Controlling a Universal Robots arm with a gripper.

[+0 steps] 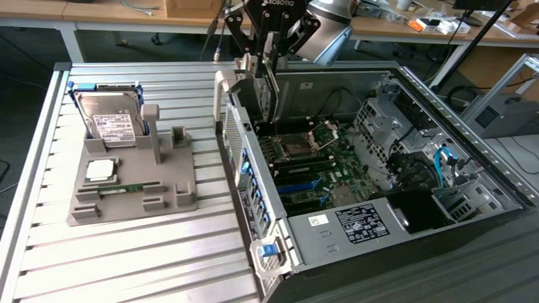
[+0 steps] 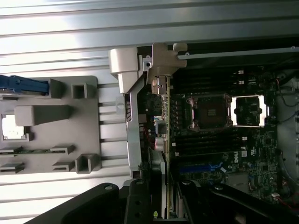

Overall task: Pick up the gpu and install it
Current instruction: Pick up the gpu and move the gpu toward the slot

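The gpu [image 1: 262,88] is a thin dark card with a pale metal bracket. It hangs upright just inside the open computer case's [image 1: 471,126] wall on the exterior view's left, above the motherboard [image 1: 316,158]. My gripper [image 1: 267,57] is shut on its upper edge. In the wrist view the gpu [image 2: 161,116] runs edge-on away from my gripper [image 2: 161,198], its bracket end lying over the case wall. The blue expansion slots [image 1: 299,186] [image 2: 201,167] lie below on the board, apart from the card.
A grey fixture tray [image 1: 168,202] on the slatted metal table [image 1: 126,265] holds a silver hard drive [image 1: 113,123], a processor chip [image 1: 101,169] and a green RAM stick [image 1: 126,188]. The power supply [image 1: 362,221] and drive cages [image 1: 396,126] stand inside the case.
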